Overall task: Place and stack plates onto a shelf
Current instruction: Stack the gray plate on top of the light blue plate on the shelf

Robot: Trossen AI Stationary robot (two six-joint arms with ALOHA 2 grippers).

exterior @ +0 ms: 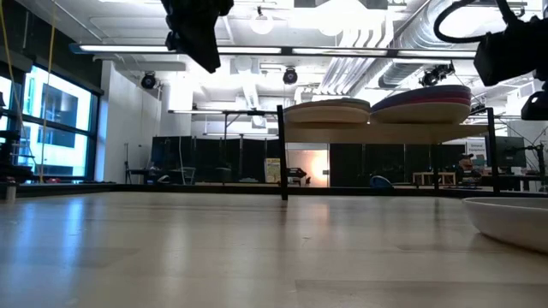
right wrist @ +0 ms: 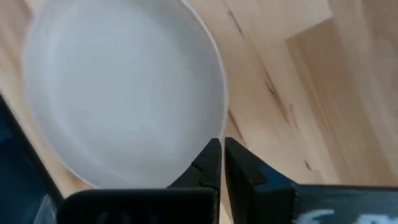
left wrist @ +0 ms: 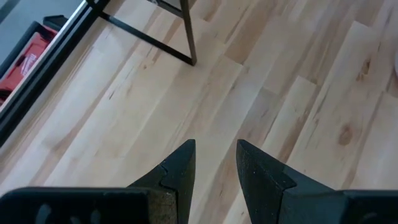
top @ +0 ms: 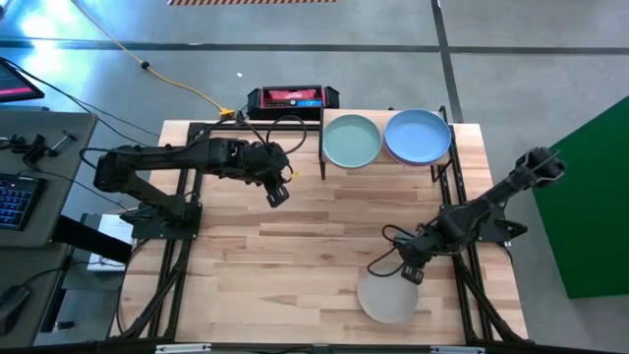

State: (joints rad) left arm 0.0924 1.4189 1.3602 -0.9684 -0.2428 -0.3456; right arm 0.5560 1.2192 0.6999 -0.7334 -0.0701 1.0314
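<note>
The right fingers (right wrist: 222, 163) are shut, empty, above the rim of a pale plate (right wrist: 124, 87) lying on the surface (top: 295, 265). The left fingers (left wrist: 214, 168) stand narrowly apart, empty, the shelf (top: 432, 165) with its plate stacks beyond them.

No legible text, labels or numbers anywhere. The black-and-red box (top: 292, 98) beyond the table's far edge carries a pale mark on its red top, too small to read. The monitor (top: 17, 81) at left shows nothing readable.
</note>
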